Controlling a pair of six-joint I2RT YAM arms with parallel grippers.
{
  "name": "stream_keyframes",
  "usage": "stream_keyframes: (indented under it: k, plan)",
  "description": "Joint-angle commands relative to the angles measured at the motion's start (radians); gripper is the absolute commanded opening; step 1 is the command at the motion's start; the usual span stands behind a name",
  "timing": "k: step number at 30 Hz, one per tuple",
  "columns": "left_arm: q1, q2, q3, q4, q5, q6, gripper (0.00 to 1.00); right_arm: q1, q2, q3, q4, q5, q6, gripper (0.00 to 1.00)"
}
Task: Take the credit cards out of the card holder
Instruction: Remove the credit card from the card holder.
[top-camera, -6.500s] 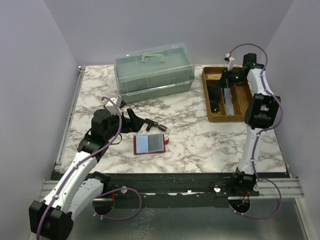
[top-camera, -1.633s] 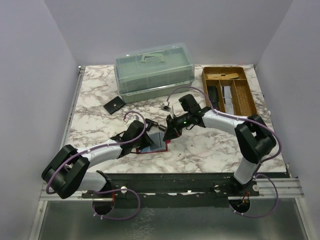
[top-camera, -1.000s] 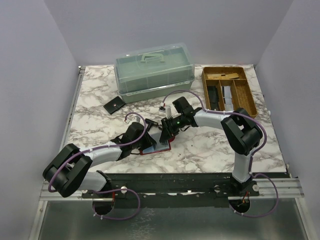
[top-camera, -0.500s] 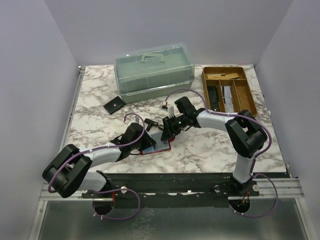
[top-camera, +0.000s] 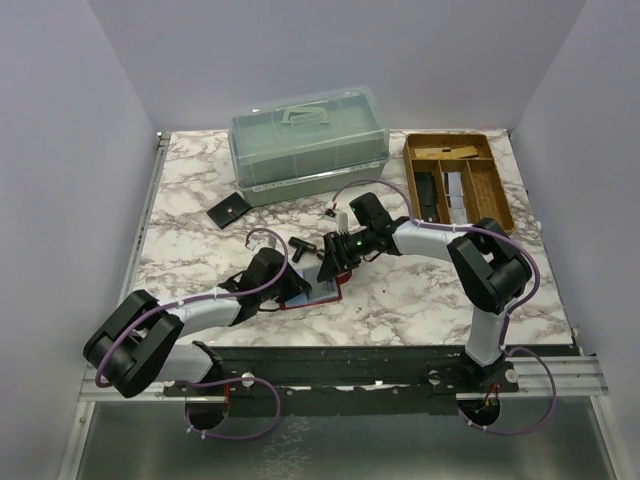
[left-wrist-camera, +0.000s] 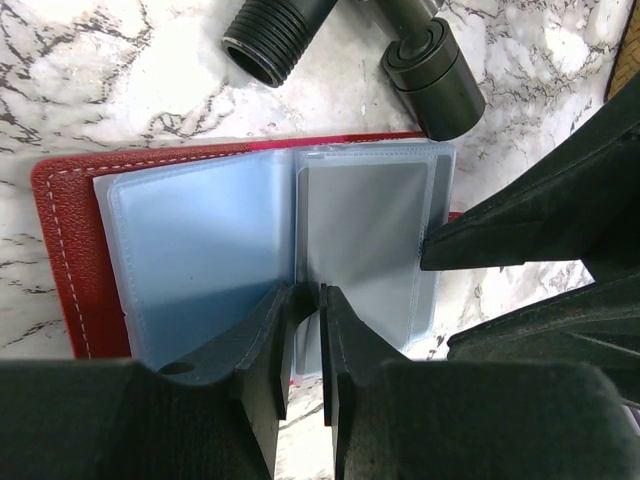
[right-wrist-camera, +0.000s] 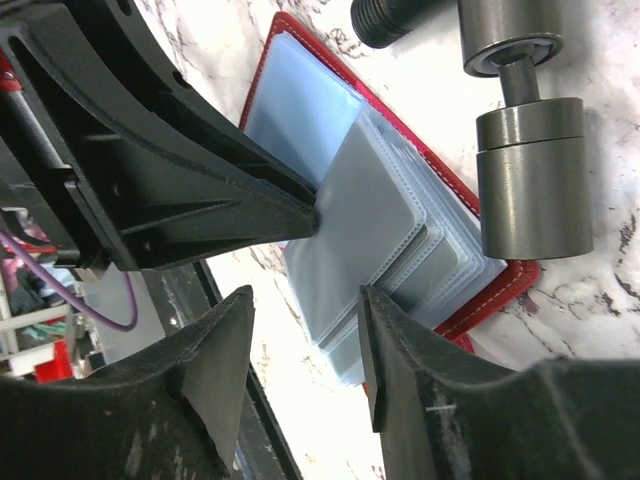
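Cover of card holder: red, grained, leather-look, pale stitching. Its sleeves: clear glossy plastic. Inside, credit cards: smooth, faint sheen. Below, desk: polished marble pattern. Grey cylinders: brushed metal. Upper right, tray: matt wood. Lidded box: translucent plastic.

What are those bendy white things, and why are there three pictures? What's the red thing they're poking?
Those are two robot arms, and each ends in a two-finger pincer called a gripper. One camera looks down from above. The other two sit on the wrists, so you see each gripper close up. On the marble table lie a red card holder, a lidded plastic box, a wooden tray and some dark metal parts. The card holder is open, with a pale blue card and a grey card in clear pockets. The left gripper pinches the pockets' edge. The right gripper is open at the grey one's edge.
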Motion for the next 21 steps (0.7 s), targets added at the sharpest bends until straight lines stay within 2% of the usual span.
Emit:
stream_keyframes:
  k: [1,6,13,21]
  plan:
    - [-0.006,0.011,-0.060,-0.149,0.032,0.007,0.23,0.009,0.033,-0.027,0.061,-0.048,0.122,0.53]
    - [-0.005,-0.006,-0.086,-0.125,0.039,-0.010,0.23,0.009,0.025,-0.037,0.089,-0.008,0.226,0.56]
    - [-0.003,-0.021,-0.108,-0.113,0.040,-0.029,0.23,0.009,-0.015,-0.057,0.087,0.105,0.247,0.63]
    - [0.003,-0.056,-0.144,-0.041,0.076,-0.064,0.25,0.009,0.047,-0.040,0.090,0.023,0.267,0.63]
